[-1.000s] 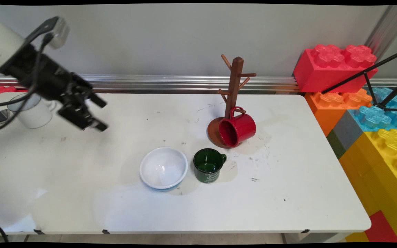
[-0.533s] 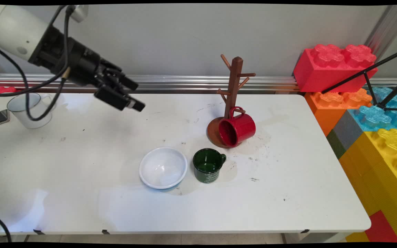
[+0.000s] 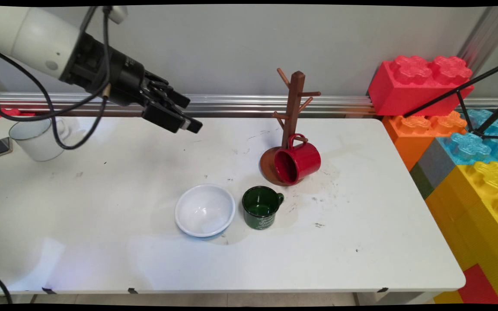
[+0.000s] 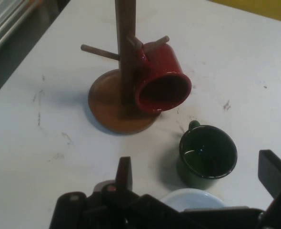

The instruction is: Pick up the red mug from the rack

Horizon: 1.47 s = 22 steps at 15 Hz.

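While the end effector (image 3: 185,113) hangs above the table (image 3: 102,242) with fingers spread and empty, the red mug (image 4: 162,81) ahead of it hangs by its handle from the wooden mug tree (image 4: 124,71), mouth tilted outward, the green mug (image 4: 208,153) and white bowl (image 4: 192,199) nearer.

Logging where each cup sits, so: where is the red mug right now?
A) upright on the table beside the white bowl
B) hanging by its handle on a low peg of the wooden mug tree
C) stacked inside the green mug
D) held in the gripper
B: the red mug hangs tilted from a low peg of the mug tree, its handle looped over the peg.
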Available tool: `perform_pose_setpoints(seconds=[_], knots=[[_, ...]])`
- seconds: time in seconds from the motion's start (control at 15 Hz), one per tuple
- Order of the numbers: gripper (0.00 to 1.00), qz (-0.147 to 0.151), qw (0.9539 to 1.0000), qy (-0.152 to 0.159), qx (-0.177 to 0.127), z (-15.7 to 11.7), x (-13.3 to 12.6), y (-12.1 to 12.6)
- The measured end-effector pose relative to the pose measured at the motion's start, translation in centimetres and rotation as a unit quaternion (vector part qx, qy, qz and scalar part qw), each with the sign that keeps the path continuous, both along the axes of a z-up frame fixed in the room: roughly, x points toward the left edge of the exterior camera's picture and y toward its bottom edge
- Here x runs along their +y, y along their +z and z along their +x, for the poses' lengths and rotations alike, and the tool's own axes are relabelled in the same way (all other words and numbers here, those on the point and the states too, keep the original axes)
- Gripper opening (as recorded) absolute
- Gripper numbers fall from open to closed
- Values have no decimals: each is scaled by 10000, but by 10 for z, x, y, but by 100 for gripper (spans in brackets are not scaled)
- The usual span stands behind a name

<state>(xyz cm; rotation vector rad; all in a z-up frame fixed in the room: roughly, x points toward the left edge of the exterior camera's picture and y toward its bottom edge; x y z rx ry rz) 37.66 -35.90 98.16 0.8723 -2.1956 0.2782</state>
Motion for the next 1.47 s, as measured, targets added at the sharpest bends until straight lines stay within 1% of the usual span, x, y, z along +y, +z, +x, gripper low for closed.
perform_pose_setpoints(seconds=[0.13, 0.4, 0.6, 0.8, 1.0, 1.33, 1.47], knots=[[100, 38, 10000, 74, 14, -6, -2, -6], [100, 219, 9994, 259, 102, -26, -4, -20], [100, 408, 9979, 451, 210, -52, -4, -39], [100, 503, 9966, 599, 263, -74, -5, -54], [100, 535, 9956, 714, 294, -92, -6, -65], [100, 483, 9930, 1041, 288, -136, -13, -87], [100, 470, 9921, 1128, 279, -148, -16, -92]])
